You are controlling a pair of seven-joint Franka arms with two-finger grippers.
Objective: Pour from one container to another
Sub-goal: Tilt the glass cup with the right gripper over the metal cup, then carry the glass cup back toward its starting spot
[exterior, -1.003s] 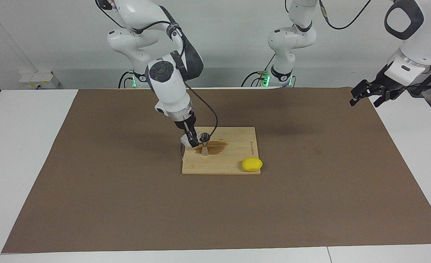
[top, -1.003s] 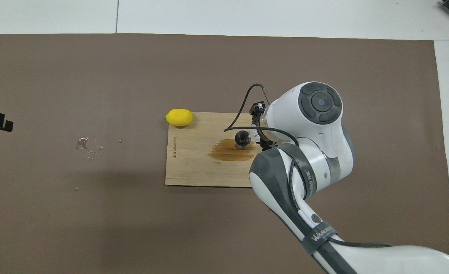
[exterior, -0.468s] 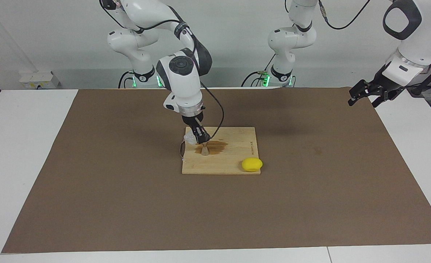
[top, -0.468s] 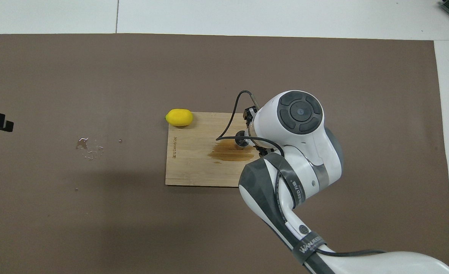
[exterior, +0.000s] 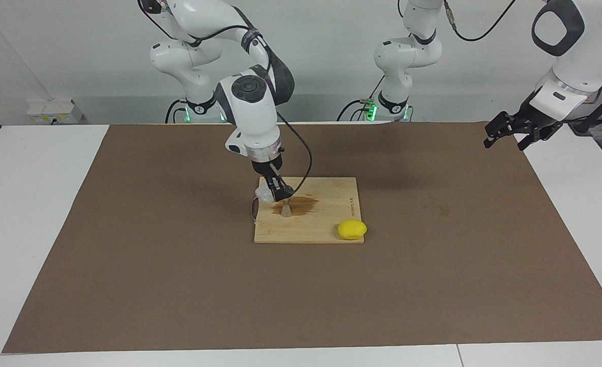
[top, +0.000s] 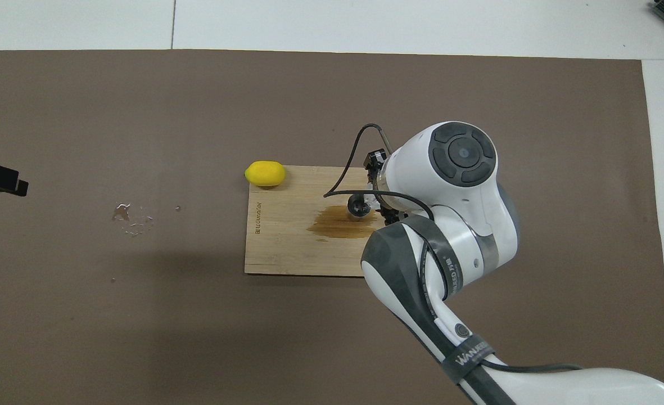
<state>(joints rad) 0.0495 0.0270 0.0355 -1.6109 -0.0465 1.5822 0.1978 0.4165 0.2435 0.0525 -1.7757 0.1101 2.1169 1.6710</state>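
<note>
White counter [exterior: 41, 214] carries a large brown mat [exterior: 178, 285] that covers most of the working area. Right arm reaches in from its base and bends down over the middle of the mat, its big white wrist hiding much of the work in the overhead view. Left arm waits, raised over the mat's edge at its own end of the counter; left gripper [exterior: 509, 133] hangs in the air with jaws spread open, holding nothing. A bamboo cutting board [exterior: 326, 224] lies flat near the centre of the mat, with a dark wet stain [top: 337, 228] spread across its middle. A yellow lemon [exterior: 352, 230] rests at the board's corner farthest from the robots, toward the left arm's end, partly overhanging the edge. A few clear droplets [top: 132, 216] sit on the mat well apart from the board, toward the left arm's end. Right gripper [exterior: 276, 191] is low over the board's edge at the right arm's end, jaws clamped on the clear glass cup [exterior: 263, 194], which is held tilted with its mouth toward the jigger. The silver jigger [exterior: 285, 209] stands upright on the stain, just beside and below the cup; from overhead its open top cone [top: 358, 206] shows dark. Whether cup rim and jigger rim touch I cannot tell.
</note>
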